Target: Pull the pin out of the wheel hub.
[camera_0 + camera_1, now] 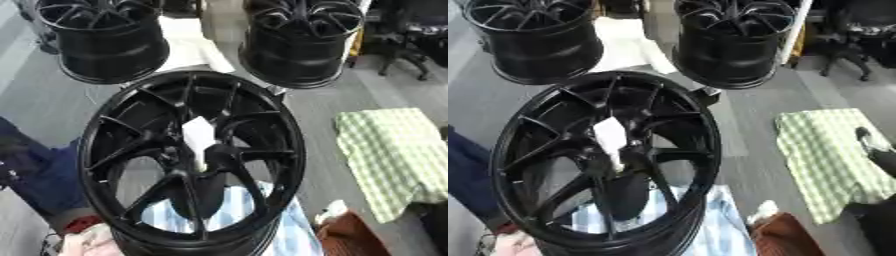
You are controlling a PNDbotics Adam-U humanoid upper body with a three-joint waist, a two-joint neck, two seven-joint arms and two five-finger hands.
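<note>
A large black wheel [122, 165] with several spokes stands tilted in the middle of the view. A white pin [199, 140] sticks out of its hub [203, 165], wide at the top and narrowing downward. No hand touches the pin or the wheel. A dark shape at the right edge, over the checked cloth, looks like part of my right hand [875, 147]. My left hand is out of view.
Two more black wheels [109, 42] [302, 42] stand behind on the grey floor. A green checked cloth [394, 155] lies to the right. Striped blue-white fabric [236, 215] lies under the wheel. A dark blue shape [39, 175] is at the left, and a chair base [402, 55] at the far right.
</note>
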